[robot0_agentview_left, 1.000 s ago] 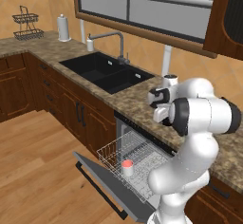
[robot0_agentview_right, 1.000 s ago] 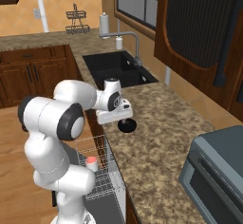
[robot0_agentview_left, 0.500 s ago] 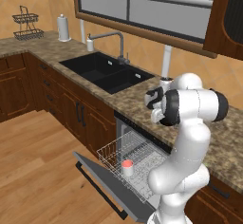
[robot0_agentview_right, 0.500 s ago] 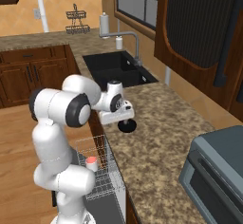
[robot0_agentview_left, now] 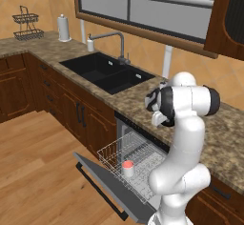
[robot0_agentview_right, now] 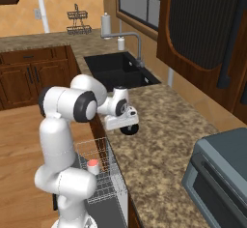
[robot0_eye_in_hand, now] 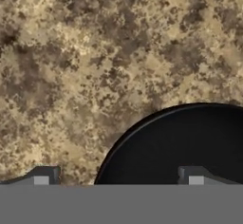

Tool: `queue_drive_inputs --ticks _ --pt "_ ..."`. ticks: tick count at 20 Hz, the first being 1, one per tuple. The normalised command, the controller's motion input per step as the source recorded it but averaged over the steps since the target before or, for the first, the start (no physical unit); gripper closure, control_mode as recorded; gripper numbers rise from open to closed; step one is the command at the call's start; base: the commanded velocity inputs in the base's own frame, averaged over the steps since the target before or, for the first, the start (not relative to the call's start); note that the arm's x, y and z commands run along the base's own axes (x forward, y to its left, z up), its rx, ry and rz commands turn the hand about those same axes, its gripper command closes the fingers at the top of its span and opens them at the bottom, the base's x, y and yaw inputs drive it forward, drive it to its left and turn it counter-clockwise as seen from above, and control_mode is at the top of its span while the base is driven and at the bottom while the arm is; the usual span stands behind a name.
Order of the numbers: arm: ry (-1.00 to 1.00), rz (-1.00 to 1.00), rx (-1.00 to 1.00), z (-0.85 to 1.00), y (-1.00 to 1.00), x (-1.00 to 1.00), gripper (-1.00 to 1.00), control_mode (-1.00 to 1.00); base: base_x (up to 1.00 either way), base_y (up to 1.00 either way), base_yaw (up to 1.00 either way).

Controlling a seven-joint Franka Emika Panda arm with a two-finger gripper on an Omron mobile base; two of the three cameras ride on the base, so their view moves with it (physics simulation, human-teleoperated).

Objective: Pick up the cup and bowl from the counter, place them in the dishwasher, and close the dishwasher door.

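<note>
One of the two dishes is stowed: the cup (robot0_agentview_left: 127, 168) stands upright, mouth up, in the dishwasher (robot0_agentview_left: 131, 159) rack above the lowered dishwasher door (robot0_agentview_left: 102, 186). Farther back, over the last second, the gripper (robot0_agentview_right: 126, 126) has swung over the bowl (robot0_eye_in_hand: 185, 147) near the counter (robot0_agentview_right: 169, 145) front edge, fingers spread wide, one over its hollow. Round bowl, opening upward, no long axis.

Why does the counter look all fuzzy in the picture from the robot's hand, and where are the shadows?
In the hand view, the counter is seen from very close, so its speckles turn soft and blotchy, and the bowl is plain glossy black with a thin bright rim. In the left base view, the light is flat and even, with sharp edges. In the right base view, a small dark shadow sits under the bowl.
</note>
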Motion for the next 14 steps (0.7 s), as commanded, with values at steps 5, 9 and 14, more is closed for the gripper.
queue_drive_inputs --ticks 5,9,14 --pt "0.0 0.0 0.0 -0.09 0.0 0.0 1.0 -1.0 0.0 0.0 0.0" --pt "0.0 0.0 0.0 0.0 0.0 0.0 1.0 -1.0 0.0 0.0 0.0" --pt "0.11 0.0 0.0 0.08 0.28 -0.15 1.0 -1.0 0.0 0.0 0.0"
